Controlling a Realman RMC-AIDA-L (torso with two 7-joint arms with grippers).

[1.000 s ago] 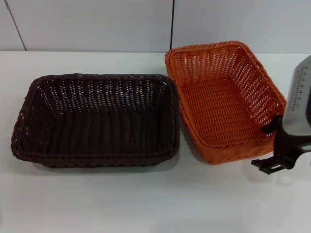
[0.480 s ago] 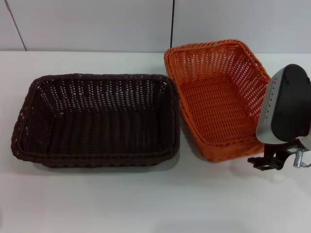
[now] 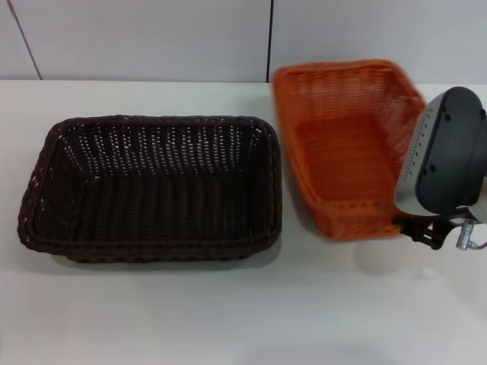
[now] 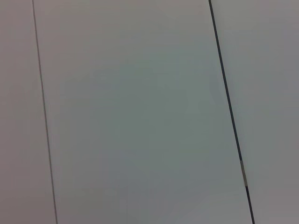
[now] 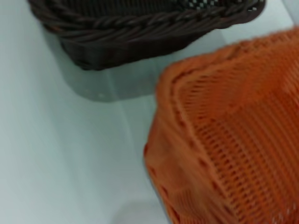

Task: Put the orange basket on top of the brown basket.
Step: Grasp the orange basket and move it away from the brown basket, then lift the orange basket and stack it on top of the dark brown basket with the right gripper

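Observation:
The orange basket (image 3: 342, 144) is at the right of the white table, blurred by motion, its near edge resting on the surface with a shadow beside it. My right gripper (image 3: 422, 228) grips its near right rim; the wrist body hides most of the fingers. The right wrist view shows the orange basket's corner (image 5: 233, 140) close up and the brown basket's braided rim (image 5: 140, 28) beyond a strip of table. The brown basket (image 3: 152, 182) rests flat on the table to the left, a small gap from the orange one. My left gripper is out of view.
The white table (image 3: 228, 319) stretches in front of both baskets. A pale panelled wall (image 3: 152, 38) runs behind the table. The left wrist view shows only wall panels (image 4: 140, 116) with dark seams.
The orange basket has shifted a little to the right, away from the brown basket, and its near edge has slid back toward the wall. My right wrist has moved back with it. The brown basket has not moved.

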